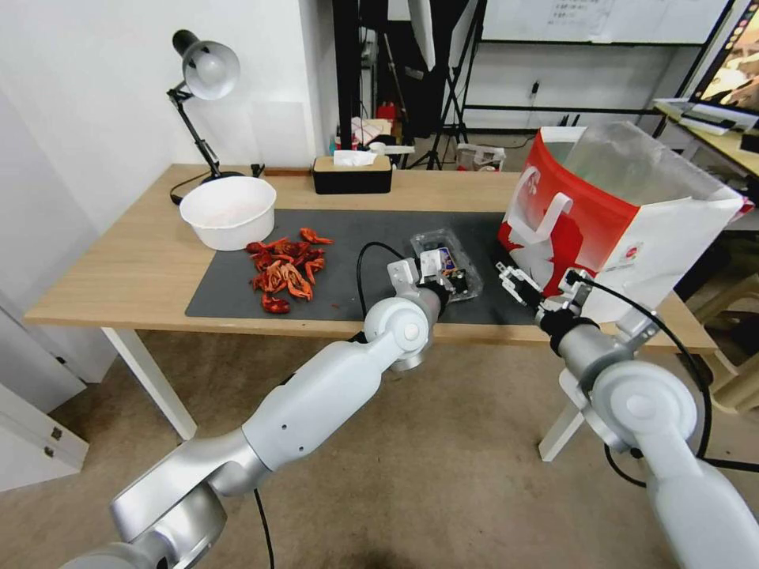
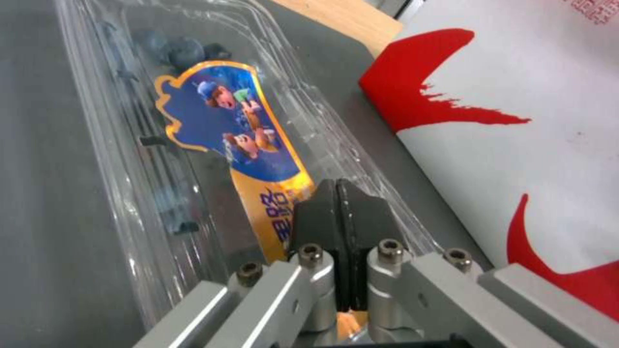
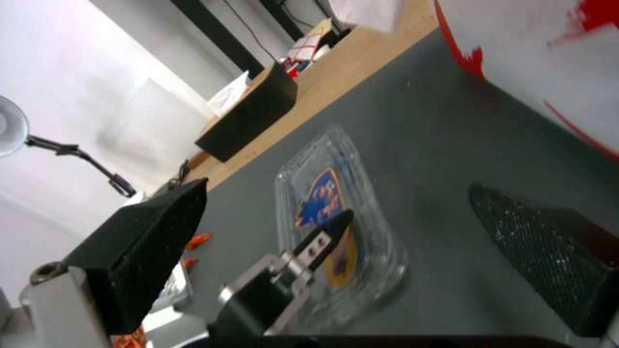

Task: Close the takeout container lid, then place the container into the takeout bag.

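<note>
Container (image 1: 447,264): clear plastic, dark blueberries inside. Takeout container lid (image 2: 213,145): clear, with blue-and-gold cartoon label. Takeout bag (image 1: 624,221): red and white, silver lining, small red logo. Mat (image 1: 348,237): dark grey. Counter (image 1: 118,261): light wood. Bowl (image 1: 228,212): white. Tissue box (image 1: 352,175): black. Crayfish shells (image 1: 286,267): red-orange.

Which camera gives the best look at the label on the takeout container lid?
The left wrist view: the blue-and-gold label on the takeout container lid sits close up, with the shut left pincer pressing on it. The right wrist view shows it small and partly behind that pincer; the head view shows only a glimpse.
</note>
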